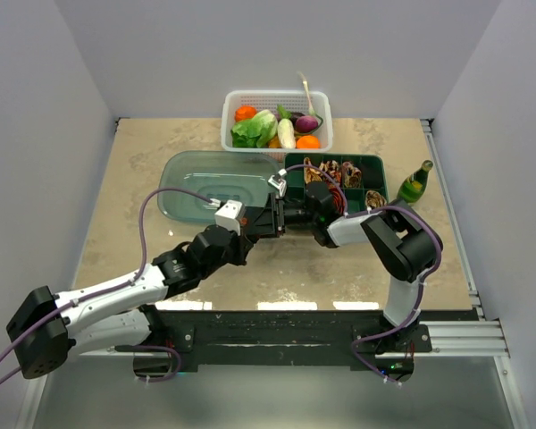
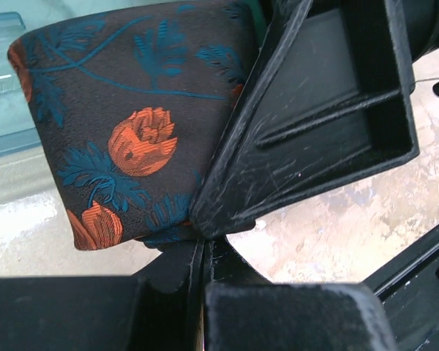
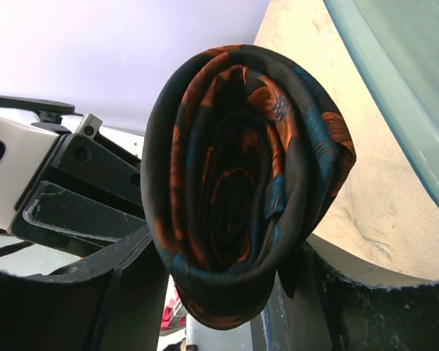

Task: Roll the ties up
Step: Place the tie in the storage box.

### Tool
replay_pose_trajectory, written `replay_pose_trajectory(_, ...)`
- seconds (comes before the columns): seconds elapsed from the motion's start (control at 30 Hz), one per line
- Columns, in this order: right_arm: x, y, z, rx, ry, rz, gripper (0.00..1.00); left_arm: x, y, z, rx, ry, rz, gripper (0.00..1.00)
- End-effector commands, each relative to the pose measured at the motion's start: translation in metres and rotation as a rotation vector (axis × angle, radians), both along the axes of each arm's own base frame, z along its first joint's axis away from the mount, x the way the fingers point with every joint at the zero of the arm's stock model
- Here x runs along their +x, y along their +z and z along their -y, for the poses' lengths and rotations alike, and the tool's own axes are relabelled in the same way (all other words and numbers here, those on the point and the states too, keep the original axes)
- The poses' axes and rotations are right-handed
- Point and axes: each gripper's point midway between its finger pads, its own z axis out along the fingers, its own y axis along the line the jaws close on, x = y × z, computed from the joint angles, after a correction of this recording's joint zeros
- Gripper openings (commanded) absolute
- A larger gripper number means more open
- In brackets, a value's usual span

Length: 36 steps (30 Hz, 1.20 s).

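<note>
Black fabric necktie [image 3: 249, 190], patterned with orange-red flowers and wound into a tight roll, hangs clear of the beige stone counter [image 3: 366, 212] between the right jaws, its spiral end facing straight back along them. Those jaws stand apart, flanking it loosely. The left jaws, reaching in from their left, are pressed together on the roll's outer fabric, so the left arm likely carries it.

Enclosed on three sides by plain pale grey walls [image 1: 250, 45]. Evenly lit across a mottled beige worktop [image 1: 134, 161], edged nearside by an aluminium rail [image 1: 464, 335].
</note>
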Motion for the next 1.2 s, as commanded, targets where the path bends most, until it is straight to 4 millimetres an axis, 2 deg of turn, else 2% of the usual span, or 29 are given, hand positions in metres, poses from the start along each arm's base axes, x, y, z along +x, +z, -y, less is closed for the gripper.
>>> replay_pose_trajectory(0.0,-0.012,0.028,-0.002,0.066,0.035,0.067,0.59,0.015,0.031,0.01,-0.083,0.039,0.086,0.0)
replay_pose_trajectory(0.17,-0.011,0.027,-0.002,0.065,0.027,0.063,0.56,0.018,0.031,0.007,-0.082,0.065,0.093,0.0)
replay_pose_trajectory(0.37,-0.01,0.025,-0.002,0.065,0.023,0.063,0.5,0.016,0.03,0.013,-0.081,0.041,0.086,0.0)
replay_pose_trajectory(0.53,-0.011,0.029,-0.001,0.092,0.021,0.071,0.36,0.015,0.032,0.012,-0.08,0.034,0.088,0.0)
replay_pose_trajectory(0.6,-0.012,0.033,-0.001,0.119,0.022,0.069,0.31,0.014,0.035,0.009,-0.082,0.039,0.091,0.0)
replay_pose_trajectory(0.73,-0.014,0.04,-0.001,0.157,0.026,0.059,0.27,0.012,0.041,0.002,-0.081,0.056,0.1,0.0)
replay_pose_trajectory(0.9,-0.006,0.047,-0.001,0.162,0.014,0.068,0.25,0.008,0.048,-0.01,-0.075,0.08,0.105,0.0)
replay_pose_trajectory(1.0,0.001,0.048,0.0,0.131,-0.002,0.087,0.24,0.007,0.06,-0.014,-0.088,0.089,0.122,0.08)
replay_pose_trajectory(1.07,0.009,0.052,0.0,0.115,-0.016,0.141,0.24,0.006,0.073,-0.016,-0.112,0.086,0.148,0.16)
replay_pose_trajectory(1.1,0.013,0.043,0.002,0.067,-0.027,0.109,0.24,0.006,0.078,-0.018,-0.122,0.089,0.159,0.24)
replay_pose_trajectory(1.17,0.026,0.051,0.003,0.034,-0.06,0.206,0.24,0.005,0.092,-0.022,-0.15,0.09,0.194,0.31)
